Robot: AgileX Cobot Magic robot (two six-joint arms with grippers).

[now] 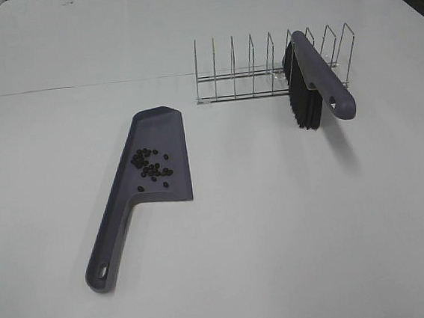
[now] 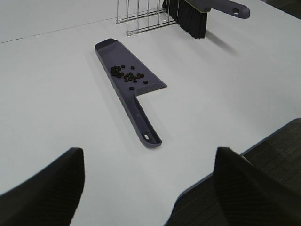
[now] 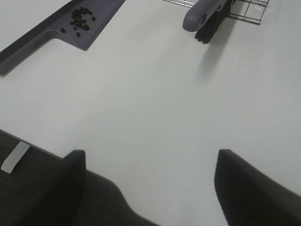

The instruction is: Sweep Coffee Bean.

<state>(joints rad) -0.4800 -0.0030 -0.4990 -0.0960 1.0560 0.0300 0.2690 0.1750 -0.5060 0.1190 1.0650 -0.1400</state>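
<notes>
**Exterior high: beans already collected, brush racked**

Coffee bean (image 1: 151,166) cluster lying on flat purple plastic dustpan (image 1: 158,145), well ahead of left gripper (image 2: 150,188) and right gripper (image 3: 150,188), both spread wide, empty. Black-bristled purple brush (image 1: 316,74) parked in wire rack (image 1: 241,70), beyond dustpan, apparently stowed after sweeping.

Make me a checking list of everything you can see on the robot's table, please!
Surface: white table, bare around the things.
Job's things: coffee beans clustered on the purple dustpan; none seen loose on the table. Brush propped in the wire rack, bristles down.
Clutter: nothing seen.
Grippers: left pincer and right pincer both open, empty, away from everything.
Cables: nothing seen.
Surroundings: dark floor past the table edge.
</notes>
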